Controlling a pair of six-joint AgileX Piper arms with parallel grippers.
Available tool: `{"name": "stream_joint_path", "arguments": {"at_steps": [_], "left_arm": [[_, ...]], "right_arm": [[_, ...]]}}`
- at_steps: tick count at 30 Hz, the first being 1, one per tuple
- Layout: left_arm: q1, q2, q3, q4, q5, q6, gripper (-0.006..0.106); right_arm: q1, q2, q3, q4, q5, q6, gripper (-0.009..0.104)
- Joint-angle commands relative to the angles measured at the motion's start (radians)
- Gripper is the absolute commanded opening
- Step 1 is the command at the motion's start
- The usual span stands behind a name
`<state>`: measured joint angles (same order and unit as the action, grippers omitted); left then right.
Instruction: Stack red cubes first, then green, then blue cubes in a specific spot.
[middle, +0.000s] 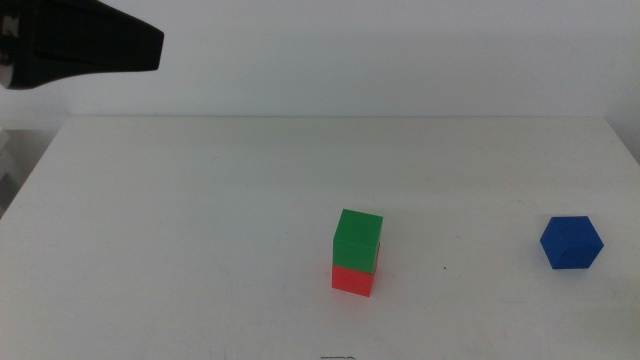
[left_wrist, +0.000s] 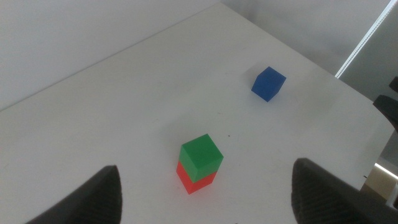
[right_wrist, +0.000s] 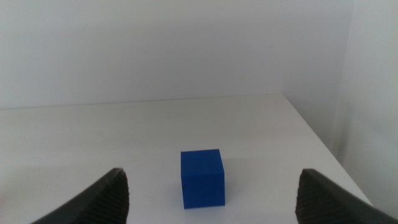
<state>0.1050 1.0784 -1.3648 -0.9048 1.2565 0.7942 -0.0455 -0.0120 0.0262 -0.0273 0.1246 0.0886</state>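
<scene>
The green cube sits on top of the red cube on the white table, a little right of centre in the middle view. The stack also shows in the left wrist view, green over red. The blue cube lies alone at the right, also in the left wrist view. My left gripper is open and empty, high above the stack; its arm shows dark at the far left. My right gripper is open and empty, low over the table, with the blue cube just ahead between its jaws.
The white tabletop ends at a far edge against a pale wall. Its right edge runs close beside the blue cube. Dark parts of the other arm show beyond that edge in the left wrist view.
</scene>
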Motion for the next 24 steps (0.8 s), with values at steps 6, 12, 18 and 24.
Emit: {"name": "stream_joint_path", "arguments": {"at_steps": [6, 12, 18, 24], "left_arm": [[-0.009, -0.014, -0.022, -0.056, -0.013, -0.009, 0.093], [-0.009, -0.014, -0.022, -0.056, -0.013, -0.009, 0.093], [-0.009, -0.014, -0.022, -0.056, -0.013, -0.009, 0.093], [-0.009, -0.014, -0.022, -0.056, -0.013, -0.009, 0.093]], "right_arm": [[0.001, 0.126, -0.258, -0.014, 0.195, -0.005, 0.090], [0.001, 0.419, -0.626, -0.012, 0.378, -0.005, 0.090], [0.001, 0.710, -0.891, 0.058, 0.548, -0.006, 0.090], [0.001, 0.975, -1.124, 0.105, 0.814, -0.008, 0.090]]}}
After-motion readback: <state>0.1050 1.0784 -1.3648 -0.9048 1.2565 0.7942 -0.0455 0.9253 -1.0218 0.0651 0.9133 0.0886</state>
